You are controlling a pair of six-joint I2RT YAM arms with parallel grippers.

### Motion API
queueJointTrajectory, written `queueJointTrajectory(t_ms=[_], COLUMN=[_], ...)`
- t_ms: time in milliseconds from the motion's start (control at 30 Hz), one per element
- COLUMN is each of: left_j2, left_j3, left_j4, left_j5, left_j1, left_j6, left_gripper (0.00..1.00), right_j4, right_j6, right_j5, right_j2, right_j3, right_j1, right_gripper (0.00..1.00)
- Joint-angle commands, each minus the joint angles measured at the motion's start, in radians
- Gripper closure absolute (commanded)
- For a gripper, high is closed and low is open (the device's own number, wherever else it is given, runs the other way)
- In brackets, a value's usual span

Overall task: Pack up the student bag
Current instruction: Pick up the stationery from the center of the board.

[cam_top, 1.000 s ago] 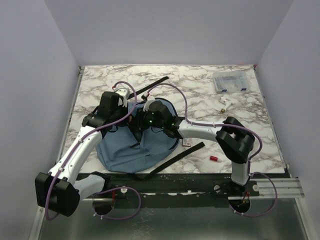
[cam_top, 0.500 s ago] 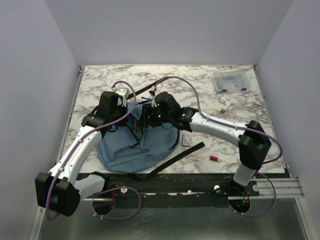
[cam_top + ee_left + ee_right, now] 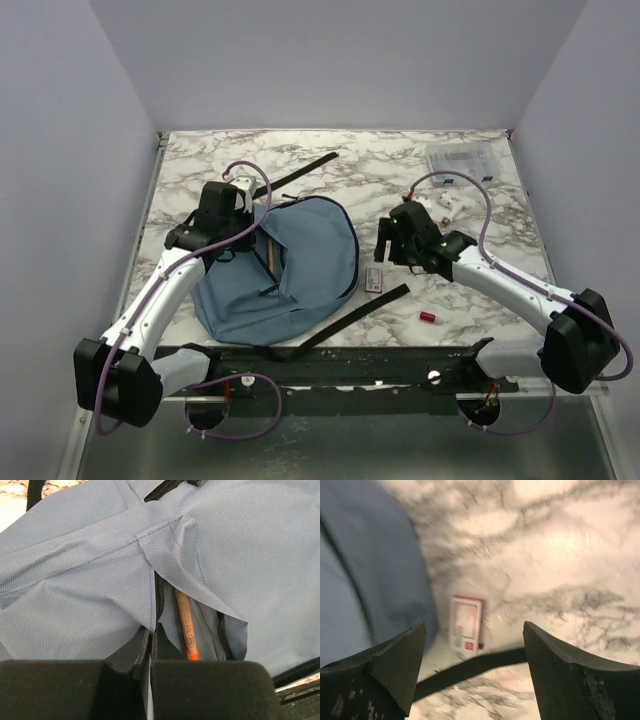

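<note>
Left gripper (image 3: pixel 150 641) is being held closed, with fold of student bag (image 3: pixel 300 265) fabric being pinched between jaws at edge of open zipper. Orange pencil (image 3: pixel 186 625) is being seen inside opening, just beside fingers. Right gripper (image 3: pixel 474 626) is being held wide apart with nothing gripped, above marble table (image 3: pixel 400 180), right of bag. Small red-white card (image 3: pixel 466 622) is being seen below it, beside black strap (image 3: pixel 370 305). Bag is being spread flat on left-centre of table.

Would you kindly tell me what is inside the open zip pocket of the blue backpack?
An orange pencil-like stick lies lengthwise in the student bag's unzipped opening. Anything deeper is hidden under the folded fabric and behind the left gripper, which pinches the opening's edge.
</note>
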Motion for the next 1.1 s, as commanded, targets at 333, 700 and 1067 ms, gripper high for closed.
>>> queueJointTrajectory(t_ms=[333, 700, 1067], left_j2=[0.062, 0.052, 0.033], left_j3=[0.027, 0.027, 0.018], left_j4=[0.023, 0.025, 0.033], left_j5=[0.006, 0.017, 0.056], left_j1=[0.009, 0.009, 0.009], left_j6=[-0.013, -0.015, -0.020], left_gripper=[1.00, 1.00, 1.00], right_j4=[0.027, 0.073, 0.079], right_j6=[0.053, 0.080, 0.129], right_j5=[-0.037, 0.028, 0.137], right_j2=[0.129, 0.288, 0.302], right_j3=[-0.104, -0.087, -0.123], right_j1=[0.075, 0.133, 0.146], right_gripper=[0.21, 0.21, 0.38])
